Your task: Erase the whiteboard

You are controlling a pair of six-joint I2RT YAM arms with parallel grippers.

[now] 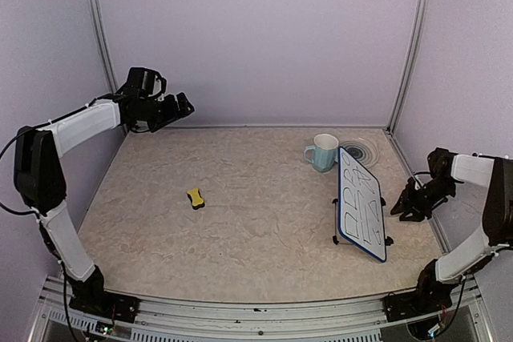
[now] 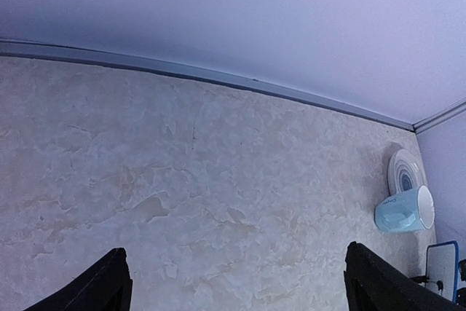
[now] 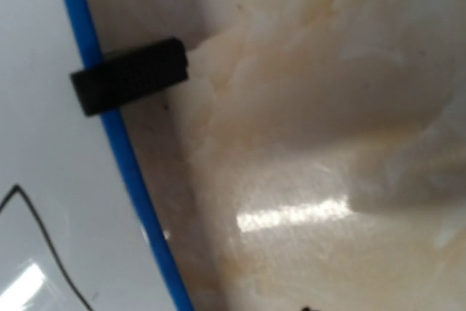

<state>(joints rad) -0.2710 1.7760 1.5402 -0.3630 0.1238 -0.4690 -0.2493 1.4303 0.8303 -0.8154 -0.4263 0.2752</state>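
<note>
The whiteboard (image 1: pixel 361 204), white with a blue rim and black feet, lies at the right of the table with black marker scribbles on it. In the right wrist view its blue rim (image 3: pixel 124 165) and one black foot (image 3: pixel 131 74) fill the left side, with a scribble line on the white face. My right gripper (image 1: pixel 405 207) is low beside the board's right edge. Its fingers do not show in its own view, and the top view is too dark to read the jaws. My left gripper (image 1: pixel 183 106) hangs high at the back left, open and empty, its fingertips (image 2: pixel 109 285) far apart. The board's corner (image 2: pixel 442 264) shows at the left wrist view's lower right.
A small yellow sponge (image 1: pixel 195 198) lies left of centre on the table. A light blue mug (image 1: pixel 323 152) stands at the back right, next to a round ringed coaster (image 1: pixel 358 150). Walls close in the left, back and right sides.
</note>
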